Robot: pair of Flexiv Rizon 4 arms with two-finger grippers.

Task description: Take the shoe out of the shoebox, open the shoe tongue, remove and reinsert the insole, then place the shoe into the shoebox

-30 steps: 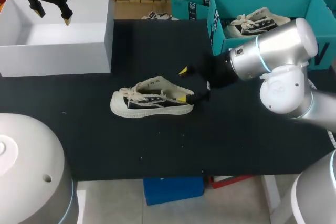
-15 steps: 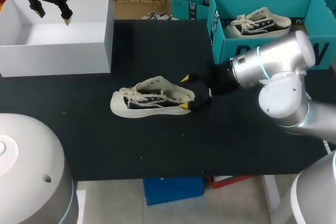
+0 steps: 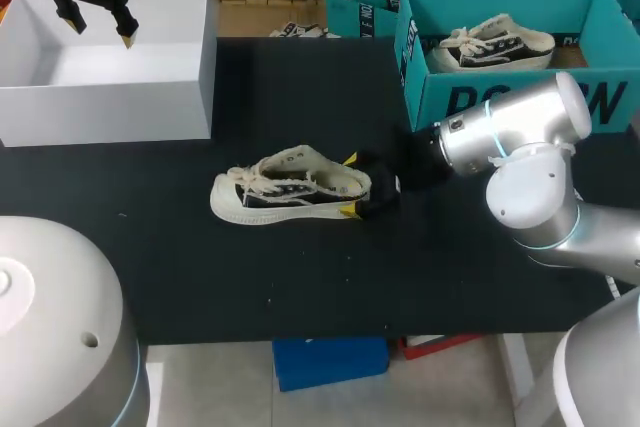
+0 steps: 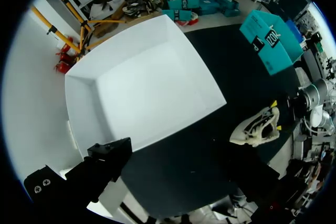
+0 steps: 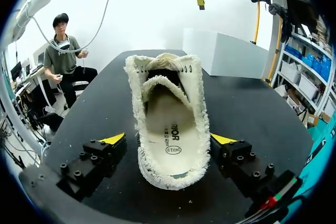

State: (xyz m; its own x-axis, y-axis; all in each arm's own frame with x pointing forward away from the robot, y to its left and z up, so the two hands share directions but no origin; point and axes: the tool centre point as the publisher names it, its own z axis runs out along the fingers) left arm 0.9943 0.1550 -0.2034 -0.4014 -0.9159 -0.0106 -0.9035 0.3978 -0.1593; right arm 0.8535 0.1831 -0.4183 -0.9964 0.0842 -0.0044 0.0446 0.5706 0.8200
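Around the heel of the shoe (image 3: 290,187), which sits on its sole on the black table (image 3: 300,277), your right gripper (image 3: 348,185) has its fingers spread, seemingly not clamping it. Well beyond the shoe's toe, your left gripper (image 3: 100,32) hangs over the white box (image 3: 190,97), fingers apart.

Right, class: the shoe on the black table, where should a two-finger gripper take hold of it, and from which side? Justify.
The heel end, from behind, probably. The shoe stands upright on its sole, heel toward the right gripper, and its sides there are narrow and near parallel, so the open fingers flanking it can close across its width.
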